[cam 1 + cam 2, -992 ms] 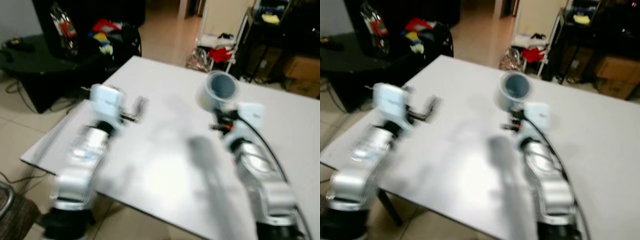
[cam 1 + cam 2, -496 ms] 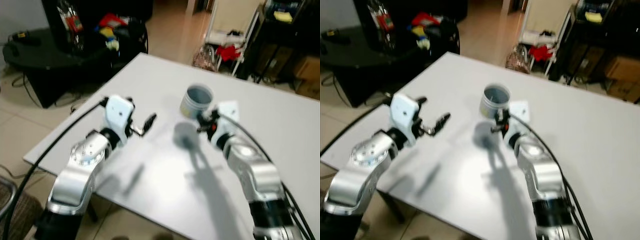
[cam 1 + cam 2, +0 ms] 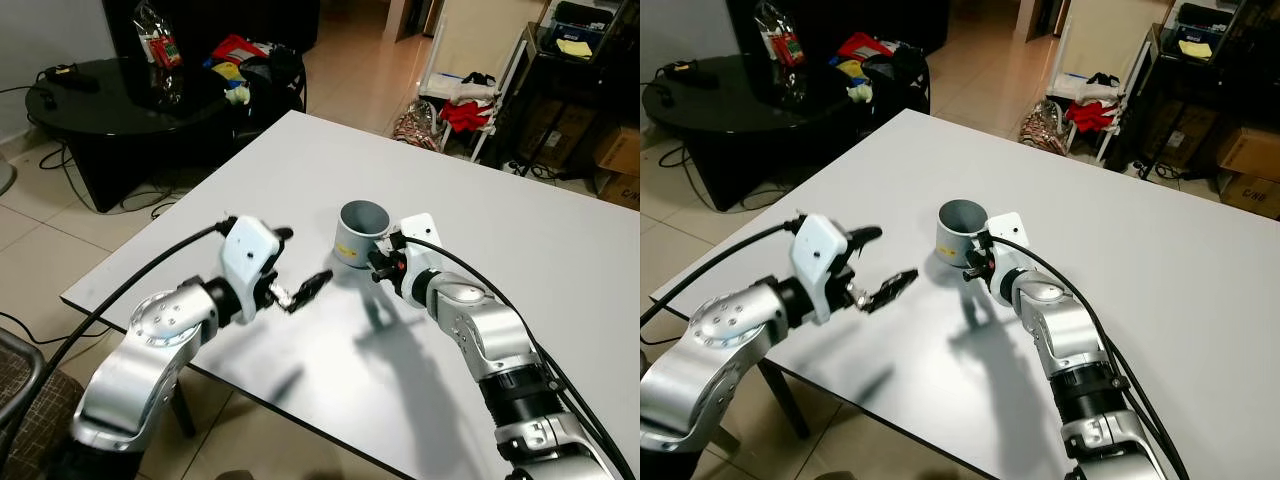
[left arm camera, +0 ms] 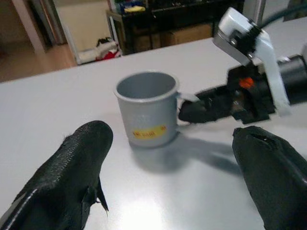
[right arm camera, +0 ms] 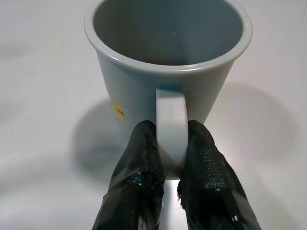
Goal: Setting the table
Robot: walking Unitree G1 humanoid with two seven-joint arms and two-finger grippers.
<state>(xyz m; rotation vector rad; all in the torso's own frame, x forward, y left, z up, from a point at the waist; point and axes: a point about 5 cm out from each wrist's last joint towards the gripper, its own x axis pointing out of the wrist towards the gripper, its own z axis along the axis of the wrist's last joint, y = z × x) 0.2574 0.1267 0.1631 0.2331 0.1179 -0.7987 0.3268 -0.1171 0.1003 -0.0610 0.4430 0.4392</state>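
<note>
Mug point(image 3: 360, 235) upright on white table point(image 3: 560, 260), rigid, light, looks slick; handle is the grip. Right gripper point(image 5: 170, 143) pinches the handle with 2 fingers; left gripper point(image 3: 300, 290) spread, nearby.

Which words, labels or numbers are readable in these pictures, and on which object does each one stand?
No text can be read.
Mug: a yellow sticker with red print, too blurred to read.
Snack bag on the black table: red label, too small to read.
The right gripper holds the mug's handle between its fingers.
</note>
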